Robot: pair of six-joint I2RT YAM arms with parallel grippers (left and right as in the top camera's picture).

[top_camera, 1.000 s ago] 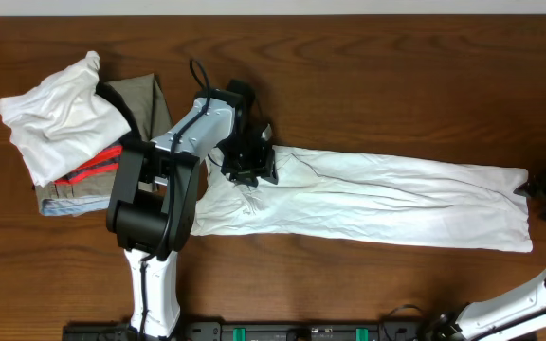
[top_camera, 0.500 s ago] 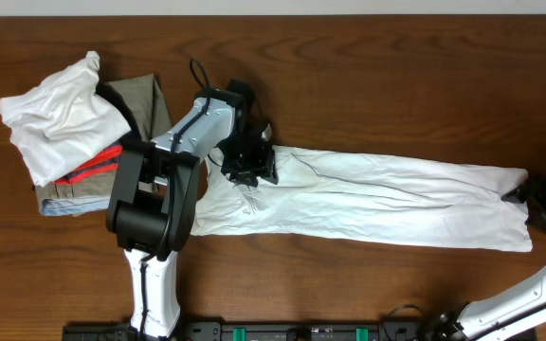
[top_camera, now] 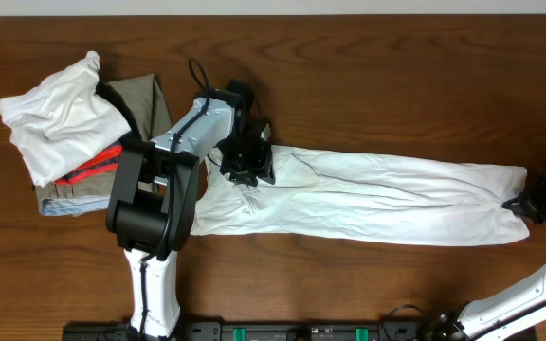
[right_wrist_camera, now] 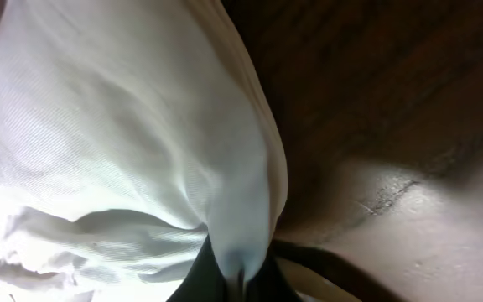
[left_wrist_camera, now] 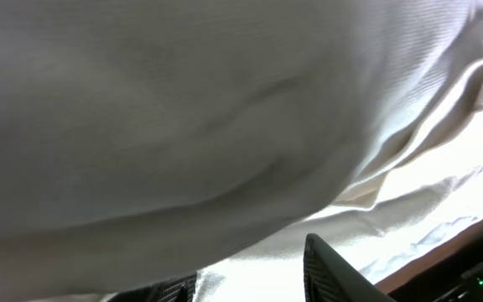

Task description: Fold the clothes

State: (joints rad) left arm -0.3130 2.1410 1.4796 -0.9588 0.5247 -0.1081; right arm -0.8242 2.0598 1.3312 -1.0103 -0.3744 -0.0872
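The clothes, a pair of white trousers (top_camera: 377,194), lie flat across the wooden table with the waist at the left and the leg ends at the right. My left gripper (top_camera: 245,169) presses down on the waist end. In the left wrist view its fingers (left_wrist_camera: 334,268) stand apart with white cloth (left_wrist_camera: 225,126) filling the view beyond them. My right gripper (top_camera: 531,204) sits at the far right leg end. In the right wrist view it (right_wrist_camera: 240,281) is shut on a fold of the trouser hem (right_wrist_camera: 141,126), which bunches up out of the jaws.
A heap of other garments lies at the far left: a white one (top_camera: 60,118) on top, a khaki one (top_camera: 145,99) and a red-and-black one (top_camera: 93,169) under it. The left arm's dark body (top_camera: 154,208) stands over the trousers' waist corner. Bare table (top_camera: 396,85) runs behind the trousers.
My right gripper has moved left onto the leg end and shut on the hem, drawing the lower right corner inward. The left arm has stayed in place.
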